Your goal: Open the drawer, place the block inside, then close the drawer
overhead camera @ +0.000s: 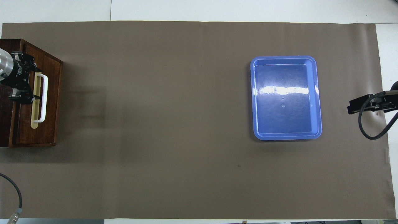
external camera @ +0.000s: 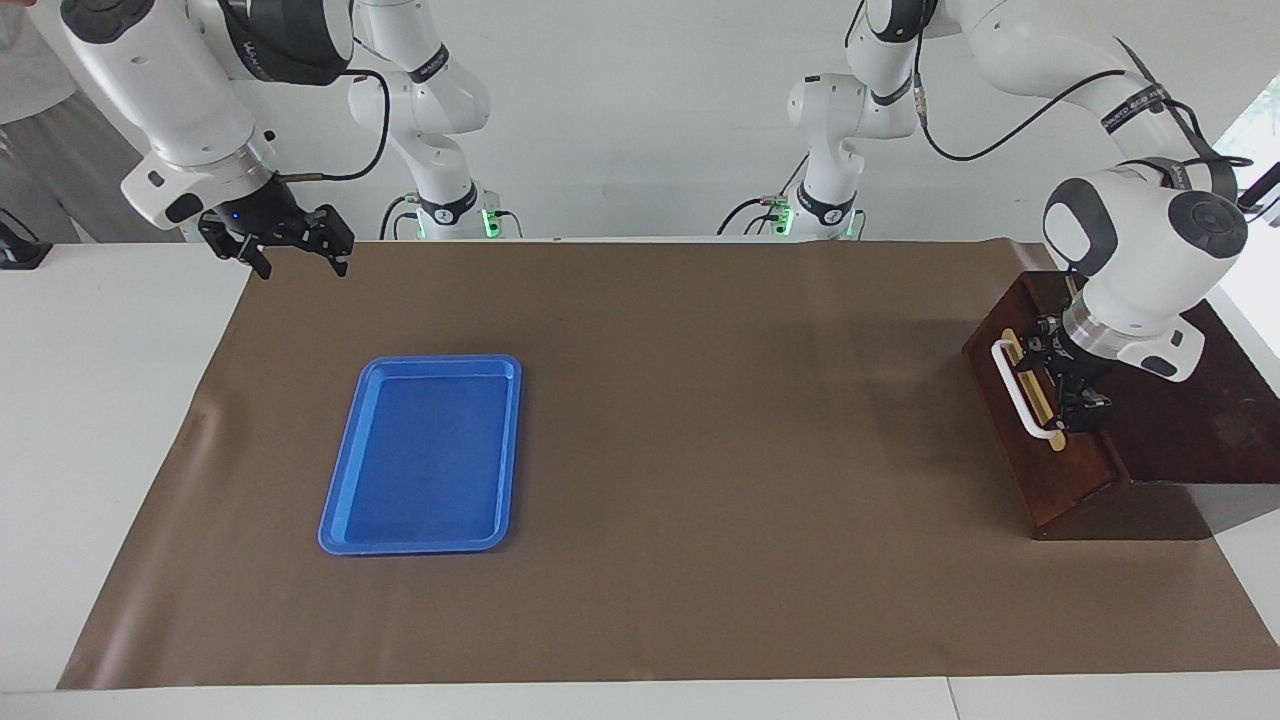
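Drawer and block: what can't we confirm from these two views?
- Block: in neither view; whether it lies inside the shut drawer cannot be told.
- Left gripper at the white handle: touching or just over it, unclear in both views.
- Right gripper: overhead view's edge cuts off part of it.
- Blue tray: glare hides part of its floor.

drawer cabinet (overhead camera: 6,124) cut by the overhead view's left edge, right gripper (overhead camera: 370,104) clipped at its right edge, left gripper (external camera: 1062,385) covering part of the white handle (external camera: 1012,385), cabinet's contents hidden
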